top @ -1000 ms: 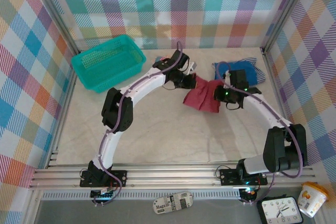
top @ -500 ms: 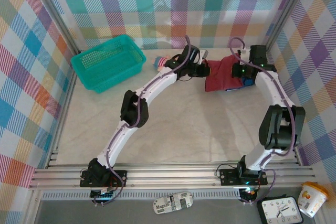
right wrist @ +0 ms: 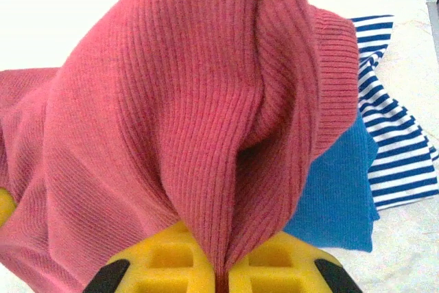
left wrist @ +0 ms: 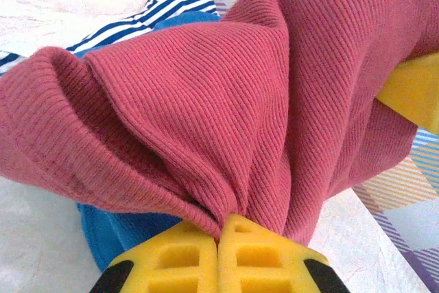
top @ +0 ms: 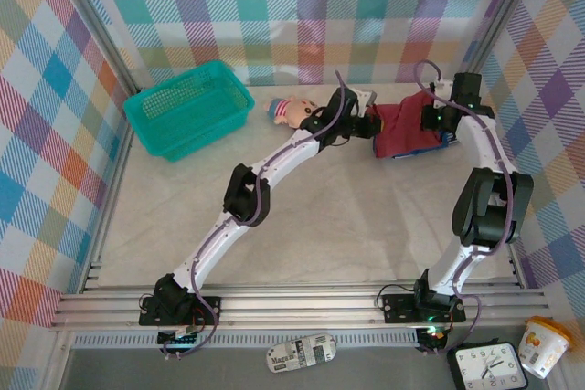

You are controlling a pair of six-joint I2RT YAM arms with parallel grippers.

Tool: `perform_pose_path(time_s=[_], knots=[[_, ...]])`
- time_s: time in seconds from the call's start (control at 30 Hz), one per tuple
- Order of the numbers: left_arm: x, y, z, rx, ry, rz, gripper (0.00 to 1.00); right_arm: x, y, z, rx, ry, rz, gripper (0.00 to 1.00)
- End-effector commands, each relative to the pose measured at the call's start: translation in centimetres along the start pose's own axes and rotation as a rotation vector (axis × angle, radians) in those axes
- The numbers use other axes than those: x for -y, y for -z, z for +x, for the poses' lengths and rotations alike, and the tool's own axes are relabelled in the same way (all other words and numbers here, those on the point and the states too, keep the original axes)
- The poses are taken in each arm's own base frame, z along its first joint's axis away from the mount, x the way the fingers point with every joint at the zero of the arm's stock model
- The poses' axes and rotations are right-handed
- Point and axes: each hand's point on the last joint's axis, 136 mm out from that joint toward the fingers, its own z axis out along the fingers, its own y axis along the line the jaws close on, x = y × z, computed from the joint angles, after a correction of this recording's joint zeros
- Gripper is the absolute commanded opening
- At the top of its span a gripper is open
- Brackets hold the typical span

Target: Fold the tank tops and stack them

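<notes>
The dark red tank top hangs bunched between my two grippers at the back right of the table. My left gripper is shut on its left end, with the ribbed red cloth pinched between the yellow fingers. My right gripper is shut on the right end, and the red cloth rises from its fingers. Under the red top lie the bright blue top and the striped top. Both are also in the left wrist view, the blue top and the striped top.
A teal mesh basket stands at the back left. A small big-headed doll lies just left of my left gripper. The checked back wall and right wall stand close to both grippers.
Both grippers have carried the red top from the middle of the table to the back right, over the blue and striped tops. The doll has come into view.
</notes>
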Motion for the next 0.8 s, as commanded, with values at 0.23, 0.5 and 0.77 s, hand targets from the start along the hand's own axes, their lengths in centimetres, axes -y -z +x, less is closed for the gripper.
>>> perform_pose_path(time_s=[0.23, 0.5, 0.77], knots=[[-2.9, -2.3, 0.4, 0.091, -0.029, -0.026, 0.15, 2.1, -5.0, 0.7, -0.048, -0.005, 0.001, 0.00], [-6.5, -2.3, 0.4, 0.113, 0.004, -0.105, 0.34, 4.5, -7.2, 1.4, -0.085, -0.025, 0.042, 0.05], [-6.2, -0.6, -1.8, 0.129, 0.000, -0.121, 0.53, 5.7, -9.5, 2.2, -0.137, -0.016, 0.067, 0.25]])
